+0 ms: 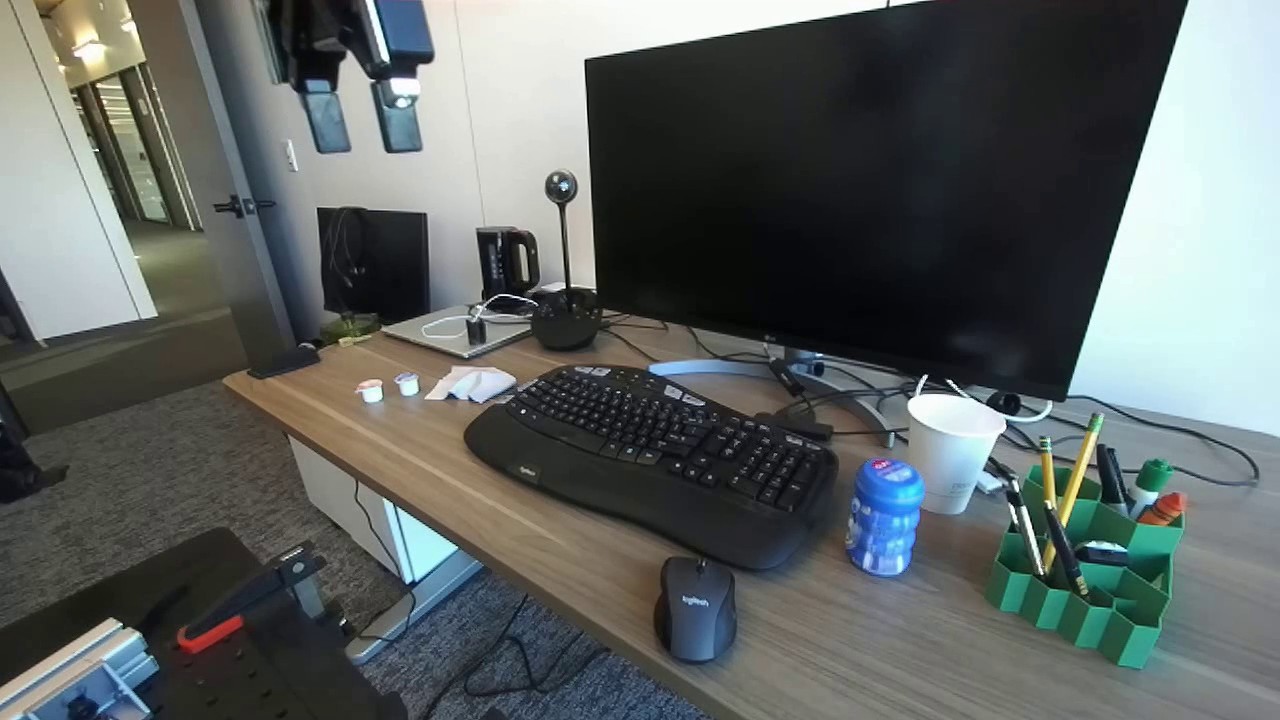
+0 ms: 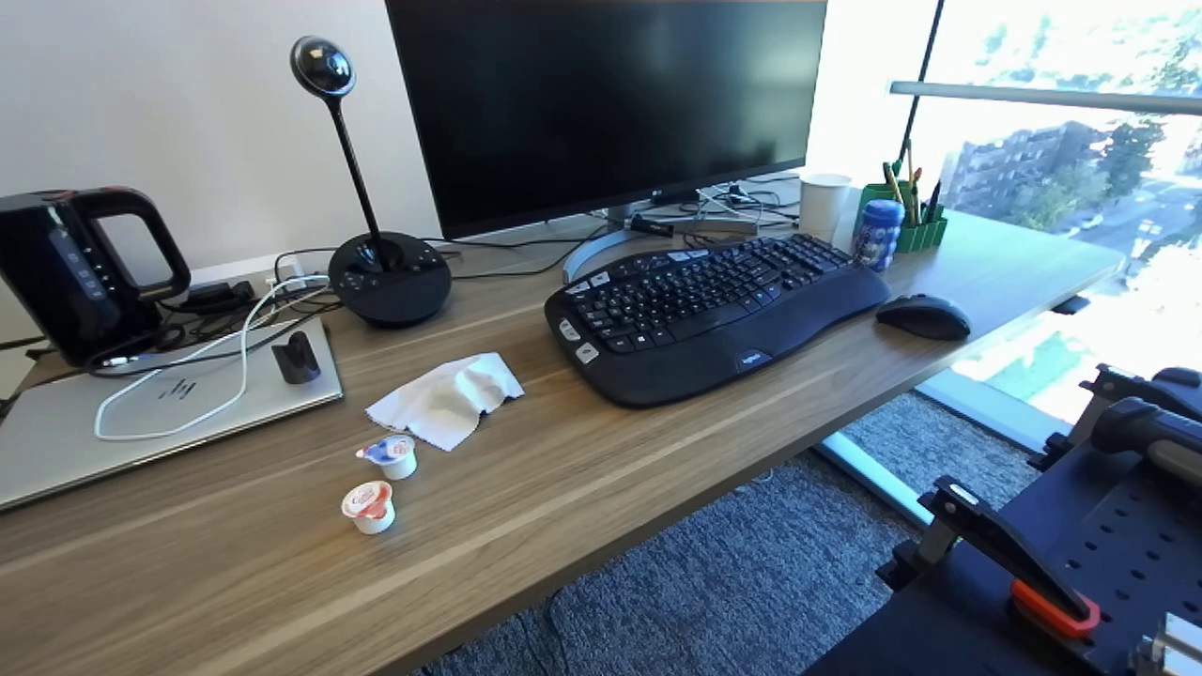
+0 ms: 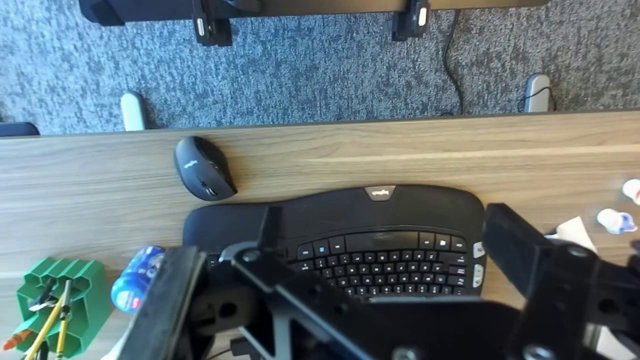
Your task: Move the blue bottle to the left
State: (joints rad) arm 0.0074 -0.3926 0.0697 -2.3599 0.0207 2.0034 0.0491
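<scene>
Hanging spread, pinching nothing: black two-fingered claw [image 1: 362, 125], upper left in exterior view. Squat blue plastic bottle [image 1: 886, 517] upright at lower right, well apart; wrist view puts it lower left, outside finger gap. Likely move: across, then down along bottle's vertical axis.

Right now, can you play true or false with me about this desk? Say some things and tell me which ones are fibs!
The blue bottle stands upright on the desk. True.
The blue bottle is being squeezed. False: the pincer is open, with nothing in it.
Yellow pencils stick out of the green holder. True.
The mouse rests on the desk, not on the keyboard. True.
The blue bottle leans on the mouse. False: they are apart.
The blue bottle is inside the green holder. False: it stands outside.
</scene>
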